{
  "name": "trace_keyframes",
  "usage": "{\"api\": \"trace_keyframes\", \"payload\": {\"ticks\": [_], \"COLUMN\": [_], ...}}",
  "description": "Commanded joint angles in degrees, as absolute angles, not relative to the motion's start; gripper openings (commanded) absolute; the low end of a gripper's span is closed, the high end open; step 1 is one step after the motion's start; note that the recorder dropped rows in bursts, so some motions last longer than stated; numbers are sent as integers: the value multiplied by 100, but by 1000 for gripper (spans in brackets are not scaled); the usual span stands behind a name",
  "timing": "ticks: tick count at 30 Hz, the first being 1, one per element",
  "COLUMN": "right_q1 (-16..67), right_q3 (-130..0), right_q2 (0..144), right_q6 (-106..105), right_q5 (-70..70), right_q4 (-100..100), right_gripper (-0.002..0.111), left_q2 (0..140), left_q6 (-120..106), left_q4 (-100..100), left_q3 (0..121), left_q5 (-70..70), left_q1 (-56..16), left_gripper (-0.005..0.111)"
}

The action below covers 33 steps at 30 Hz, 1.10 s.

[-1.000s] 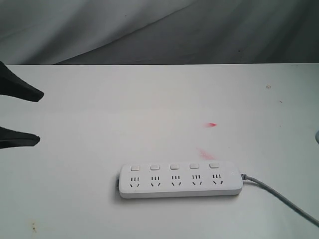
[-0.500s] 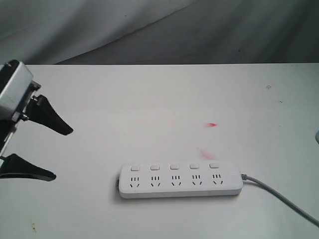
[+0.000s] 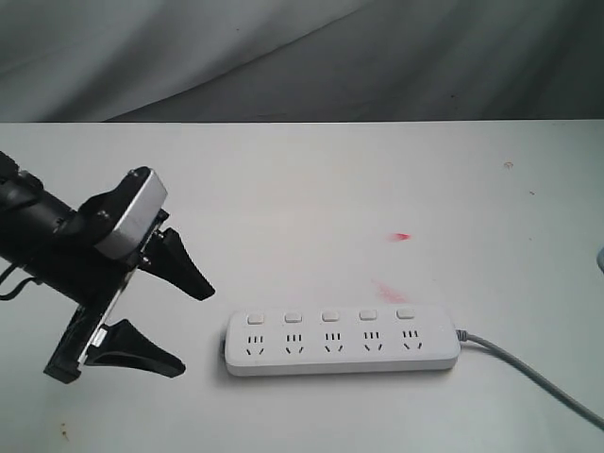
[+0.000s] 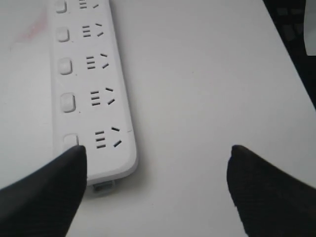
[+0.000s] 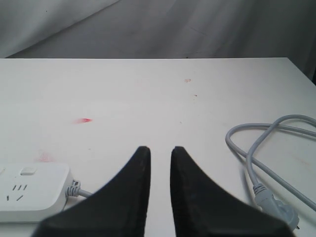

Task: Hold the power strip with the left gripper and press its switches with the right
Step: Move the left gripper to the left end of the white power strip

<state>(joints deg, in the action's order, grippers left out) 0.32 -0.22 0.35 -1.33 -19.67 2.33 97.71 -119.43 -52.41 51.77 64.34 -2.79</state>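
The white power strip (image 3: pixel 342 342) lies flat on the white table (image 3: pixel 311 189), its grey cord (image 3: pixel 530 375) running off to the right. Five switches (image 3: pixel 329 316) sit in a row above the sockets. My left gripper (image 3: pixel 194 330) is open just off the strip's left end, its jaws wide apart and apart from it. In the left wrist view the left gripper (image 4: pixel 156 149) has one fingertip (image 4: pixel 74 160) over the power strip's (image 4: pixel 106 74) end corner, near its switches (image 4: pixel 65 66). My right gripper (image 5: pixel 161 149) is out of the exterior view, shut with a thin slit and empty, right of the power strip (image 5: pixel 32 192).
The cord (image 5: pixel 256 148) loops on the table at the right and ends in a plug (image 5: pixel 276 207). A red mark (image 3: pixel 402 236) and a faint pink smear (image 3: pixel 387 291) lie behind the strip. Grey cloth (image 3: pixel 302 57) hangs beyond the table's far edge.
My left gripper has come in from the left edge toward the strip's left end, staying open. The strip has not moved.
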Motion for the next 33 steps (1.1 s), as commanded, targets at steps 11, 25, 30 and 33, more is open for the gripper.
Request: {"api": "trace_keyframes", "payload": {"ticks": [11, 25, 30, 33], "right_q1": [0, 0, 0, 0], "right_q3": [0, 0, 0, 0], "right_q2": [0, 0, 0, 0], "right_q6": [-123, -123, -123, -123], "right_q5": [-1956, -1956, -1956, -1956], "right_q4": [213, 213, 213, 213], "right_gripper": [14, 14, 14, 14], "left_q2": [10247, 10546, 10763, 10901], "left_q6": [-11983, -11985, -11985, -11985], "left_q4": [-5802, -6535, -6546, -6535], "left_q3": [5193, 5203, 5238, 5238], "left_q5": [6231, 5251, 5266, 5266], "left_q1": [-466, -466, -466, -466], "left_gripper": [74, 103, 103, 103]}}
